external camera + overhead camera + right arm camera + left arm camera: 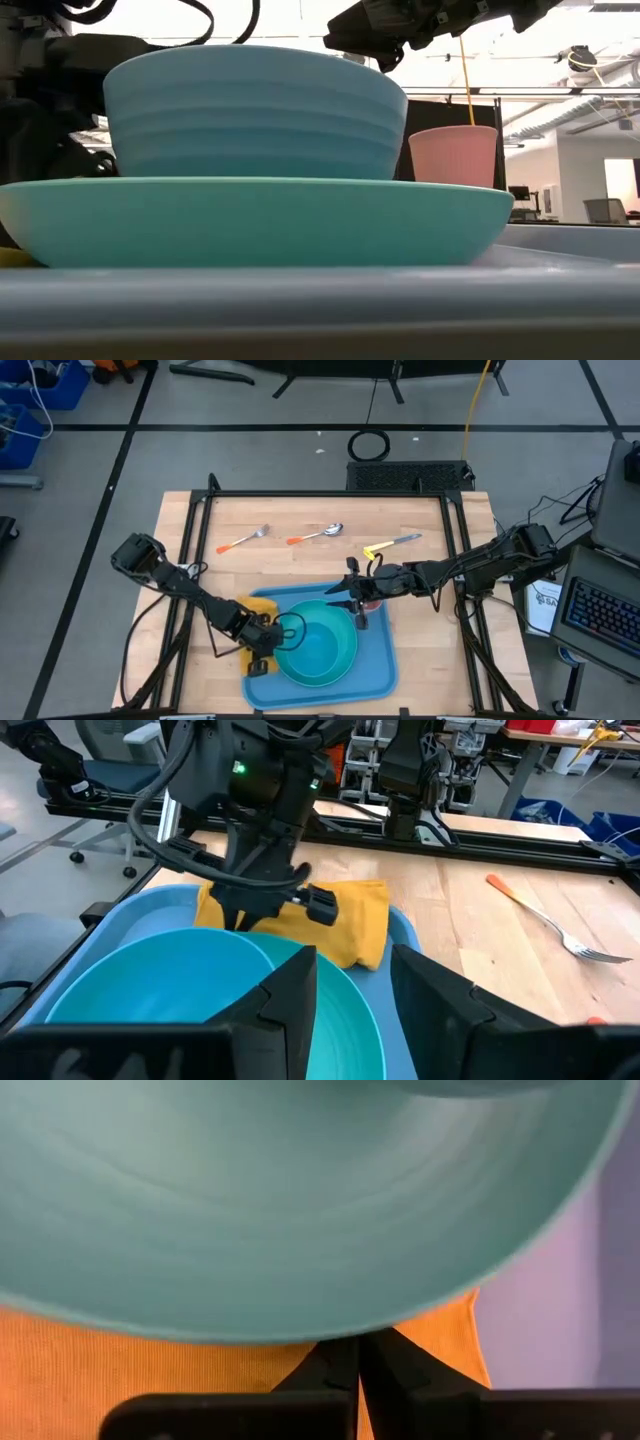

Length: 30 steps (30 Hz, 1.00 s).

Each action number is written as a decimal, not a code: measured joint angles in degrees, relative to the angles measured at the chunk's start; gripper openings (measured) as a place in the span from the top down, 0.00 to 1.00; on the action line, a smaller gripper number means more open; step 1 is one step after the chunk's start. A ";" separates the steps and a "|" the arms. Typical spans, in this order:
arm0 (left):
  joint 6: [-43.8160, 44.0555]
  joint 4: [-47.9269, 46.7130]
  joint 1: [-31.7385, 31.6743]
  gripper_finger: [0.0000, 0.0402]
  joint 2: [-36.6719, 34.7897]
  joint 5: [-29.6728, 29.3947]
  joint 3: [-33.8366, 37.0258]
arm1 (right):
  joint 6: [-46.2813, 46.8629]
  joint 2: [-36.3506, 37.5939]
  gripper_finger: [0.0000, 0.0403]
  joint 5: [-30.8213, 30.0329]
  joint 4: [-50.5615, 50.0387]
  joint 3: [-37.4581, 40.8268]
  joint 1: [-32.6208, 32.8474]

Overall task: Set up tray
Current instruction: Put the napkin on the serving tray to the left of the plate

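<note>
The tray (385, 670) lies at the counter's (300, 515) near edge, carrying plate (340, 660) and bowl (318, 638). Our left hand (262, 650) is clenched on the yellow napkin (256, 603) tucked under the plate; pulling could shift the stack. Our right hand (358, 598) hovers half-released by the pink cup (453, 155), which it might knock.

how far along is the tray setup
Done: plate, bowl and pink cup sit on the tray. In hand: left gripper, fingers shut, is on the yellow napkin by the plate; right gripper hovers near the cup. Left: fork, spoon and knife lie on the table.
</note>
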<state>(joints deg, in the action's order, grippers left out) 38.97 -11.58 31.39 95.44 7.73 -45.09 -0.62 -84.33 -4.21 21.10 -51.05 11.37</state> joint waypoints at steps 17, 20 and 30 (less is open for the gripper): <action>-1.85 6.54 0.95 0.99 0.08 -0.32 0.12 | 0.00 0.00 0.69 0.00 0.04 0.00 0.00; -2.52 7.38 0.64 0.98 0.08 -0.32 0.12 | 0.00 0.00 0.69 0.00 0.04 0.00 -0.01; -1.35 4.65 0.12 0.97 -0.03 2.08 0.04 | 0.00 0.00 0.69 0.00 0.04 0.00 0.01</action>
<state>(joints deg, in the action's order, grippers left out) 37.63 -6.93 31.51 95.42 9.81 -45.06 -0.62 -84.33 -4.21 21.15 -51.05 11.38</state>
